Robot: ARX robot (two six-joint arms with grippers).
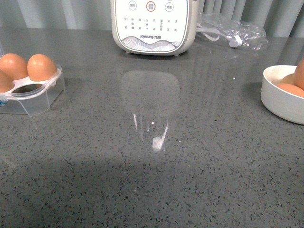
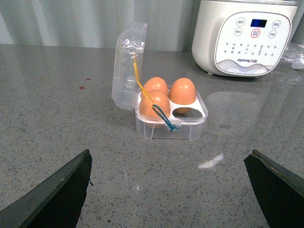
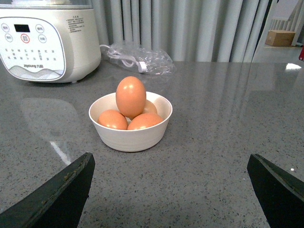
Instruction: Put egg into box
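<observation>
The clear plastic egg box (image 2: 190, 127) stands open with its lid up and holds three brown eggs (image 2: 183, 92); one cup is empty. It also shows at the left edge of the front view (image 1: 40, 97). My left gripper (image 2: 168, 190) is open and empty, short of the box. A white bowl (image 3: 130, 135) holds several brown eggs, the top egg (image 3: 130, 96) standing upright on the others. The bowl shows at the right edge of the front view (image 1: 280, 99). My right gripper (image 3: 171, 190) is open and empty, short of the bowl. Neither arm shows in the front view.
A white Joyoung cooker (image 1: 152, 26) stands at the back middle of the grey speckled counter (image 1: 156, 166). A clear plastic bag with a white cable (image 1: 232, 33) lies to its right. Grey curtains hang behind.
</observation>
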